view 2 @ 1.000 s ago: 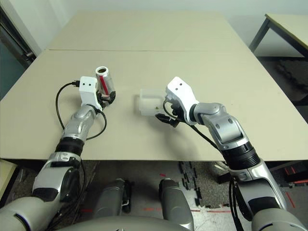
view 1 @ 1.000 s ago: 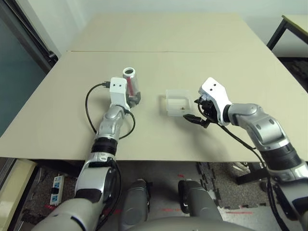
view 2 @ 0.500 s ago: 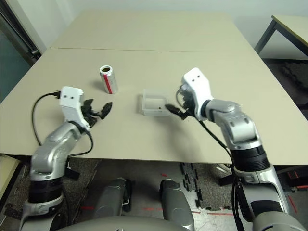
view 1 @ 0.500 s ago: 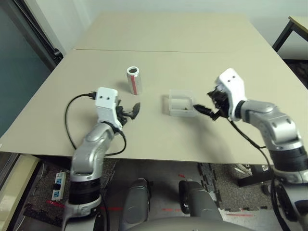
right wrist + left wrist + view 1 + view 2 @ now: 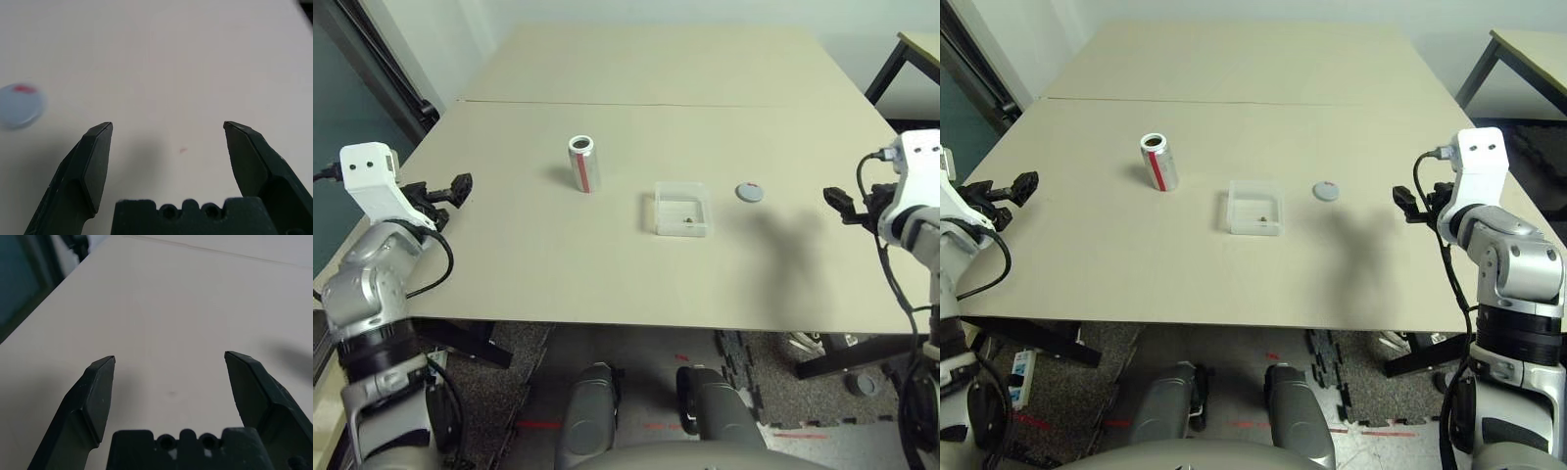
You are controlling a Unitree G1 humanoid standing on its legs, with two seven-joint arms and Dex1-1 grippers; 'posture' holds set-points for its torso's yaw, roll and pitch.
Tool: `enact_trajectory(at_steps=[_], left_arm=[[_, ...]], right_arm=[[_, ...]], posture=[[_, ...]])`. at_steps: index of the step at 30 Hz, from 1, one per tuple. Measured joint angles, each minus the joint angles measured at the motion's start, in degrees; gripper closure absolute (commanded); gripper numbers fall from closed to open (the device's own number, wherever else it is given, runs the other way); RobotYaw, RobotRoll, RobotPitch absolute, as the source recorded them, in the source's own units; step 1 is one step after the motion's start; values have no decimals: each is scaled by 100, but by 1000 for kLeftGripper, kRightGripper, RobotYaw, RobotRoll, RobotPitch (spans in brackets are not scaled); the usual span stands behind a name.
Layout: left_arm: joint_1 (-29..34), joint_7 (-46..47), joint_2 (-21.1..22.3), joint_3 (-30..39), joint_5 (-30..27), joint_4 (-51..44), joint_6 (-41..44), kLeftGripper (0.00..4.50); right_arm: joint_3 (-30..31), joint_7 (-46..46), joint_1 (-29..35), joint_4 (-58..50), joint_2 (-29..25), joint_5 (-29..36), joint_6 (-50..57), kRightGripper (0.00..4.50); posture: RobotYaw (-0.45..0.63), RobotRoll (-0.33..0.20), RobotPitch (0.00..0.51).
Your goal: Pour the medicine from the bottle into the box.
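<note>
Retreating to table edges, both arms now: left gripper [image 5: 168,364] and right gripper [image 5: 168,132] spread, empty. Bottle [image 5: 582,164] upright, medicine [image 5: 686,220] inside box [image 5: 680,209]; pour looks complete.

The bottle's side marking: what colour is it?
Red, a vertical stripe on the silver bottle, clearest in the left eye view.

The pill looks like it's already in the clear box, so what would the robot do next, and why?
Probably nothing more than resting its arms. The medicine lies in the box, the bottle stands upright and uncapped, the cap lies beside the box, and both open end effectors, left and right, are at the table's edges.
</note>
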Motion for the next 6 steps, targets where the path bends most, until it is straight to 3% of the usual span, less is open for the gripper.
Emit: enact_trajectory(at_steps=[6], left_arm=[[-416, -125, -36, -400, 205, 1523, -844, 17]], right_arm=[[182, -127, -415, 1325, 53, -118, -878, 0]], posture=[[119, 0, 115]])
